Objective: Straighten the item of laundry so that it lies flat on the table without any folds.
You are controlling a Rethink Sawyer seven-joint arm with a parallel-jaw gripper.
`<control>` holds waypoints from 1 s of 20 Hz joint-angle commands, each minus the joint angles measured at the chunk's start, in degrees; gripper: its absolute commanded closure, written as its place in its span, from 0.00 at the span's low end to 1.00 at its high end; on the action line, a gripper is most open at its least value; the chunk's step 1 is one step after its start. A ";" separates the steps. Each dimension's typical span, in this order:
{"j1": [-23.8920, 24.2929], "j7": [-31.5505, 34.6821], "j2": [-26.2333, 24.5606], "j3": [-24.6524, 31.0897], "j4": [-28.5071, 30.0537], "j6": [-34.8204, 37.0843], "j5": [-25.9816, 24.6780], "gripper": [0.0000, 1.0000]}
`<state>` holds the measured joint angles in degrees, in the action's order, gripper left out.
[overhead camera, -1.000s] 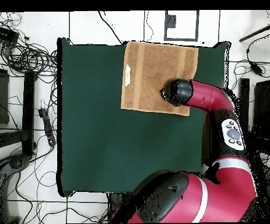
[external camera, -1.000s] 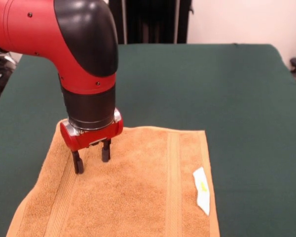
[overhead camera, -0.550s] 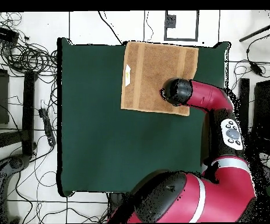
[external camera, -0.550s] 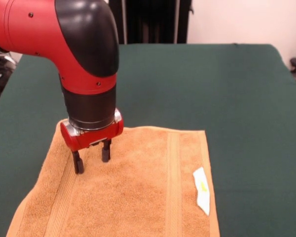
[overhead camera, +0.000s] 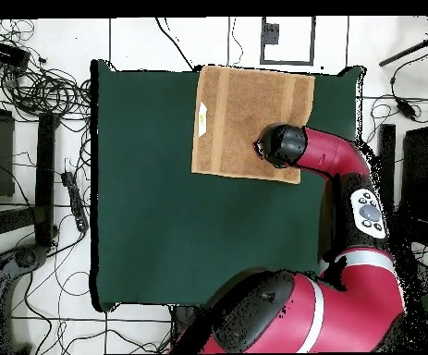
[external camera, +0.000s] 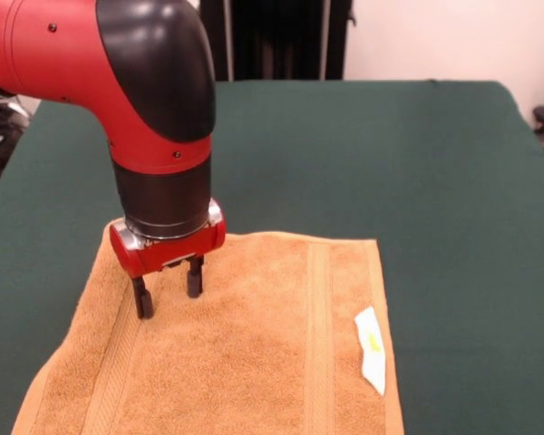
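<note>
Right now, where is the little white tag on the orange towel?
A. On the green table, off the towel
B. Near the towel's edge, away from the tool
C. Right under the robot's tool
B. In the front view the white tag lies on the towel close to its right edge, while the open tool stands over the woven band at the other end.

Floor (overhead camera: 143, 42): pale tiles with dark seams.
Cables (overhead camera: 46, 88): black tangles strewn across the tiles.
Stand (overhead camera: 287, 39): dark frame, possibly a camera mount.
</note>
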<state>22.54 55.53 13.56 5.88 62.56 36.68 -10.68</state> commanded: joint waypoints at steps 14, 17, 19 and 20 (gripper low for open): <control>-8.22 22.02 -8.68 0.09 0.28 -8.73 6.95 0.00; -8.92 22.91 -8.73 -0.59 0.31 -8.96 7.91 0.00; -9.28 23.20 -8.86 -1.10 0.31 -9.13 8.65 0.00; -9.41 23.12 -8.90 -1.34 0.38 -9.43 9.03 0.00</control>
<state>18.29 55.55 12.09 -0.29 60.73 36.63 -6.21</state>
